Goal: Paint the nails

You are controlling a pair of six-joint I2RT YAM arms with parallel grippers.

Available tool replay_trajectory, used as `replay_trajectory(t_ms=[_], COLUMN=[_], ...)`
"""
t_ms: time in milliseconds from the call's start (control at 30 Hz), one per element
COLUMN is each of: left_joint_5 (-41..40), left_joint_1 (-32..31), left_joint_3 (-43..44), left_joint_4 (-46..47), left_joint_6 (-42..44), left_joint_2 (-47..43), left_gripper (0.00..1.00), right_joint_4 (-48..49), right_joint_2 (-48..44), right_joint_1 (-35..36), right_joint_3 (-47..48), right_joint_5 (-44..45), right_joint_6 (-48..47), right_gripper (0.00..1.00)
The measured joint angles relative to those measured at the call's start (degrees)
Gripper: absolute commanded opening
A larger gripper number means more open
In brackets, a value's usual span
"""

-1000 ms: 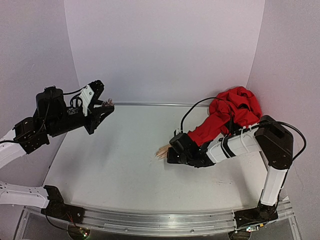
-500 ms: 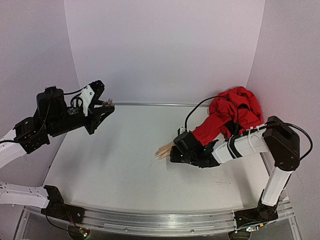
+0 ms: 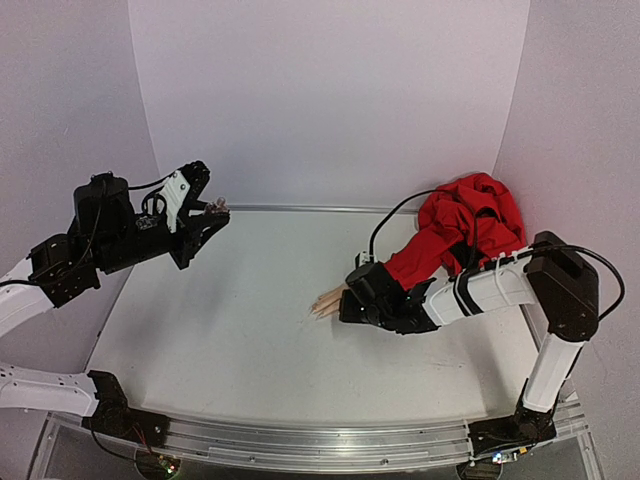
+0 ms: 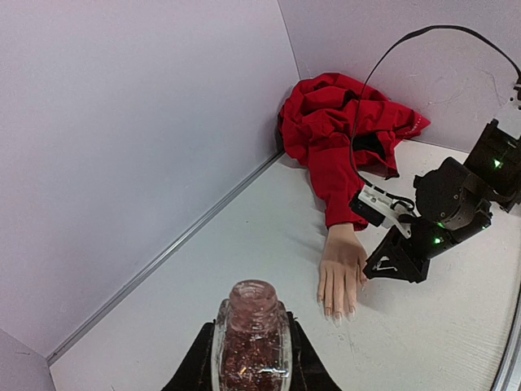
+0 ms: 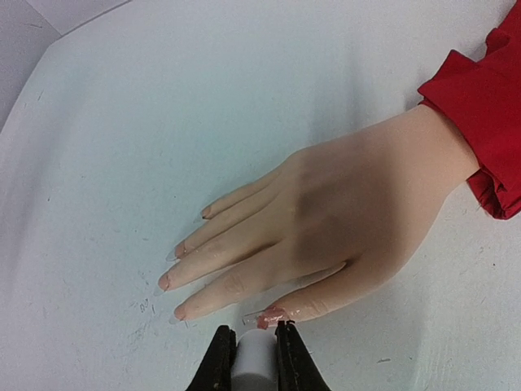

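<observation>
The pale mannequin hand [image 5: 342, 212] lies palm down on the table, with its red sleeve [image 5: 488, 114] at the wrist. It also shows in the top view [image 3: 328, 298] and in the left wrist view [image 4: 342, 262]. The thumb nail [image 5: 270, 317] carries wet pinkish-red polish; the other nails [image 5: 165, 282] look mostly bare. My right gripper [image 5: 256, 334] is shut on a white brush cap [image 5: 256, 362], and its tip is at the thumb nail. My left gripper [image 4: 251, 349] is shut on an open bottle of red glitter polish [image 4: 251, 314] and holds it raised at the far left [image 3: 212, 210].
The red garment [image 3: 470, 215] is bunched at the back right corner, with a black cable [image 3: 385, 222] looping over it. White walls [image 3: 330, 100] enclose the table [image 3: 240, 330] at the back and sides. A metal rail [image 3: 300, 445] runs along the near edge.
My right gripper has drawn back slightly to the right, which uncovers more of the mannequin's fingers in the top view. The left arm and its bottle have not moved.
</observation>
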Motion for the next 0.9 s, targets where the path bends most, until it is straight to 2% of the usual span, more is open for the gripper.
replay_trajectory(t_ms=[900], left_joint_5=[0.0], left_joint_1=[0.0], left_joint_3=[0.0], left_joint_4=[0.0], left_joint_6=[0.0], left_joint_2=[0.3], left_gripper=[0.00], right_joint_4=[-2.7], right_joint_2=[2.8], right_joint_1=[-0.2], right_joint_3=[2.2], right_joint_5=[0.5], right_joint_6=[-0.1], right_gripper=[0.00])
